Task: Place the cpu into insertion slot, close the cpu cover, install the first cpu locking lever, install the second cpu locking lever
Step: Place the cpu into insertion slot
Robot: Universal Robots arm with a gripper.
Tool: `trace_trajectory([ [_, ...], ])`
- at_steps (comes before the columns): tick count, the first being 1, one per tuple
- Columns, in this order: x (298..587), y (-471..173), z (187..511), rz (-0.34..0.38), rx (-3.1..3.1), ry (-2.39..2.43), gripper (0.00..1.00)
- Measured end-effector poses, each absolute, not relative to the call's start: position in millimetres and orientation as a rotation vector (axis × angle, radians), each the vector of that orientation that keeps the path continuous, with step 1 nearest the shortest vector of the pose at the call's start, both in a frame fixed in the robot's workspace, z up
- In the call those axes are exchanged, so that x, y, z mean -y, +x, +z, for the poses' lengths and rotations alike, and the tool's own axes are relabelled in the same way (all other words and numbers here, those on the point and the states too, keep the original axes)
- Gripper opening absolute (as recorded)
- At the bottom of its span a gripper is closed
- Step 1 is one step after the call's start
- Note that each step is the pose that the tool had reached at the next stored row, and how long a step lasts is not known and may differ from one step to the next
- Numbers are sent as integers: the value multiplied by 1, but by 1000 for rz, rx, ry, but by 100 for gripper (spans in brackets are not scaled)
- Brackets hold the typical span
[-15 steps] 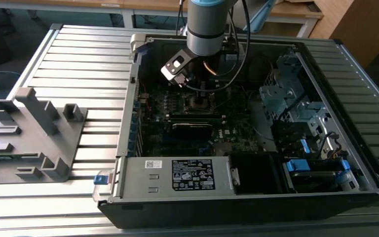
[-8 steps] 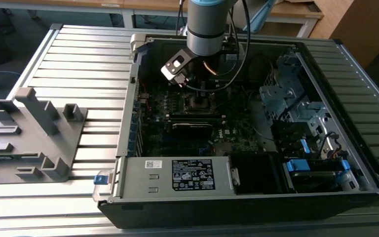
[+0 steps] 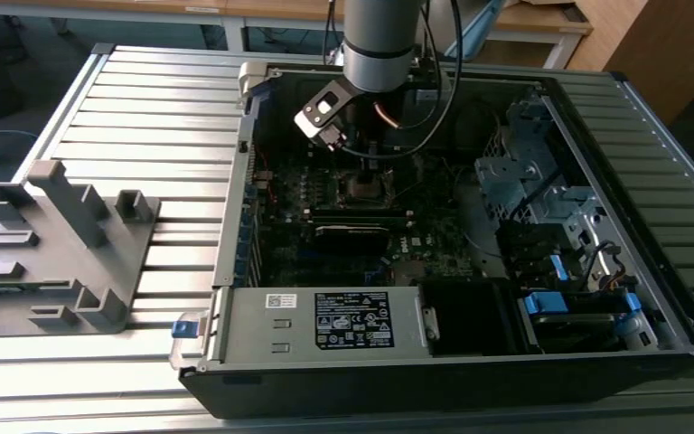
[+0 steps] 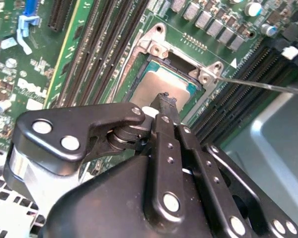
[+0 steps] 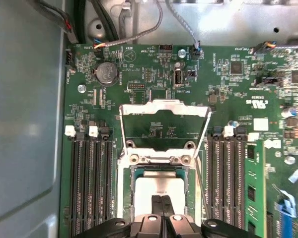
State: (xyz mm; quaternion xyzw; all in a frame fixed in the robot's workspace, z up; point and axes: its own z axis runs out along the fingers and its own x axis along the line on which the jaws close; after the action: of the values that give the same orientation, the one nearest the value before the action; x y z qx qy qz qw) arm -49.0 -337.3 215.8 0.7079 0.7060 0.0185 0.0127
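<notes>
First wrist view: cpu point(image 5: 159, 187) sits in the slot point(image 5: 126, 193), my claw point(image 5: 163, 204) pinched together, empty, right over it. Beside the slot the cover point(image 5: 164, 116) stands open, so closing and locking aren't done.

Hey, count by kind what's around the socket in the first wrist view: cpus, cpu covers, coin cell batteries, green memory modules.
cpu: 1
cpu cover: 1
coin cell battery: 1
green memory module: 1
Total: 4
</notes>
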Motion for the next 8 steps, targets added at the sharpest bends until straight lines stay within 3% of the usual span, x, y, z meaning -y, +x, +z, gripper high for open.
trace_trajectory([
  [8,337,-49,229,58,-2200,2206,10],
])
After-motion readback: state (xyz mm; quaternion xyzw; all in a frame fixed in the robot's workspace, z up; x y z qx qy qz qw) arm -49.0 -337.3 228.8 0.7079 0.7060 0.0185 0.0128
